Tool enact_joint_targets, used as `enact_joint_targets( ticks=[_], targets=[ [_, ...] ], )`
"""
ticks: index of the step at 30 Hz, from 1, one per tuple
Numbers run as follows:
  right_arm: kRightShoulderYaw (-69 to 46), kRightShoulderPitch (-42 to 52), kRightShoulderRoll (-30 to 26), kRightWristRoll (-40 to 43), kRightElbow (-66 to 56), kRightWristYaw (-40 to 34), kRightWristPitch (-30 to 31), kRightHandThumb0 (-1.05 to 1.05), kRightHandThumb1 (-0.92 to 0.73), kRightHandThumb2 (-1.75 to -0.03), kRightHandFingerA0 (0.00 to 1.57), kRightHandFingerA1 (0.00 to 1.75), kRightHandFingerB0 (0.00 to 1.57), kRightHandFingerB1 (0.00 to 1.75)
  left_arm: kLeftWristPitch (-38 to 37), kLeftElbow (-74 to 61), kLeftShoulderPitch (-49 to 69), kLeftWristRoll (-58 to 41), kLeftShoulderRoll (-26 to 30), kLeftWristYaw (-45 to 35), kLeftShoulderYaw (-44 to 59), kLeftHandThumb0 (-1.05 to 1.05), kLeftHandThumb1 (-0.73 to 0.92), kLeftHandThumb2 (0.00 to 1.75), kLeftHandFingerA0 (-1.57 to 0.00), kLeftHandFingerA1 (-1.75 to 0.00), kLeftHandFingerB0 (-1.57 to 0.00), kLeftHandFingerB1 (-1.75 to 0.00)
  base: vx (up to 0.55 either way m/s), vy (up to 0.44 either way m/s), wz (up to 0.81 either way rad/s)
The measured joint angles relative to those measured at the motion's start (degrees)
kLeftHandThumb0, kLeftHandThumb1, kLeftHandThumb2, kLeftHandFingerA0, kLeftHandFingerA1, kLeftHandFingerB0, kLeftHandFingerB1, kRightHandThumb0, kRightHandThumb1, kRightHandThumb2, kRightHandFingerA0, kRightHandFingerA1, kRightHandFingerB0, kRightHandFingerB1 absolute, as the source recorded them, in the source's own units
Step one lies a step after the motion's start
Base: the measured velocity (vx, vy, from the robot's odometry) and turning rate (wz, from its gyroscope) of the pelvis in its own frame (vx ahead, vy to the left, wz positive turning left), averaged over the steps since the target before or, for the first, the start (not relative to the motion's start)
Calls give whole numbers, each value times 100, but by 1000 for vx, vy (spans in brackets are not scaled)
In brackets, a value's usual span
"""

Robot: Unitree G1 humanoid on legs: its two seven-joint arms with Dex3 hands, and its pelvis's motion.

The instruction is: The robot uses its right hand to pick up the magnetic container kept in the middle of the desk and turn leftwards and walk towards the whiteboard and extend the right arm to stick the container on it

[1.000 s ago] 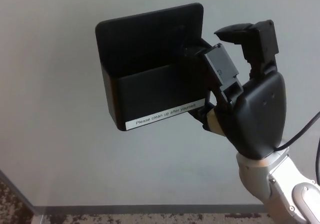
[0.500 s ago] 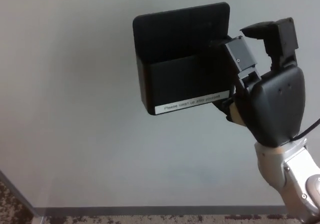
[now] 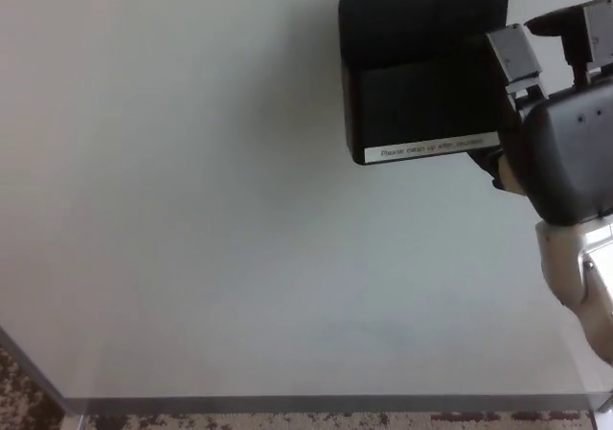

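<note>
Far to the left of my hand, down in the corner, I see a wedge of speckled carpet (image 3: 21,392), and it runs on as a thin strip under the whiteboard's bottom edge. Above that, the whiteboard (image 3: 192,191) fills nearly everything I'm looking at: pale, plain, no marks that I can make out across its surface. Nothing stands between the board and what I'm carrying.

Moving right, up near the top, there's the magnetic container (image 3: 421,71), a black open-topped box with a taller back panel rising behind its pocket. It sits upright, directly left of my hand and touching it. A white label strip (image 3: 433,148) runs along the lower front edge; the print on it is too small for me to read. From this angle I can't tell whether the container's back is flat against the board or just short of it.

At the right edge, my right hand (image 3: 560,128) is clamped on the container's right side, one grey-tipped finger (image 3: 517,56) lying over its upper right corner, dark palm below. The silver forearm (image 3: 579,277) drops away toward the bottom right corner.
</note>
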Motion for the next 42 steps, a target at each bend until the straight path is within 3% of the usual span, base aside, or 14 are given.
enact_joint_targets(
  ticks=[8,9,13,14,15,26,27,32,33,34,39,40,41,42],
  targets=[
    [18,-538,-83,74,888,-50,101,-20,-60,-79,103,165,69,139,-27,135,141,26,5,3,-2,13,60,111,-103,-102,-91,-96,0,0,0],
    [18,-597,-92,76,954,-56,117,-18,-55,-83,90,173,68,153,-44,148,153,30,7,4,-2,9,59,114,-100,-101,-94,-96,0,0,0],
    [48,-926,-177,73,1400,-112,194,-18,-55,-83,90,173,68,153,-101,188,197,-14,5,-60,57,9,59,114,-100,-101,-94,-96,0,0,0],
    [54,-966,-194,73,1455,-124,210,-35,-57,-59,91,168,89,91,-105,197,204,-23,5,-73,65,13,58,115,-97,-99,-93,-95,0,0,0],
    [61,-1037,-212,76,1562,-117,249,-40,-50,-59,94,161,92,67,-124,245,202,-37,7,-95,87,13,57,114,-99,-99,-95,-96,0,0,0],
    [224,-1601,-258,72,2331,-37,489,-41,-52,-56,97,157,93,61,-222,474,270,-118,44,-173,121,11,60,114,-96,-96,-90,-94,0,0,0],
    [237,-1646,-258,74,2402,-30,514,-43,-53,-63,97,163,89,75,-223,487,280,-118,56,-170,119,10,60,113,-99,-99,-91,-94,0,0,0],
    [364,-1914,-255,79,2784,2,531,-38,-56,-57,98,164,89,76,-232,477,362,-129,57,-161,127,12,60,113,-99,-99,-92,-95,0,0,0],
    [380,-1939,-255,79,2816,6,540,-40,-54,-56,90,156,85,58,-237,477,368,-131,56,-161,128,9,59,113,-101,-100,-92,-96,0,0,0],
    [403,-1974,-255,81,2861,15,563,-49,-43,-71,98,144,74,63,-246,477,377,-133,56,-161,129,8,59,113,-101,-100,-92,-96,0,0,0],
    [458,-2048,-170,87,2877,282,723,-49,-43,-71,98,144,74,63,-248,476,415,-153,25,-179,129,8,59,113,-101,-100,-92,-96,0,0,0],
    [463,-2051,-156,89,2877,324,747,-41,-61,-61,59,133,56,41,-248,475,418,-156,21,-184,129,12,59,107,-106,-101,-90,-93,0,0,0],
    [475,-2054,-140,88,2878,377,779,-41,-61,-61,59,133,56,41,-248,475,420,-159,17,-187,129,12,59,107,-106,-101,-90,-93,0,0,0],
    [510,-2060,-115,75,2882,439,833,-36,-59,-57,36,63,48,38,-247,478,421,-160,16,-187,129,12,59,104,-107,-99,-92,-93,0,0,0]
  ],
)
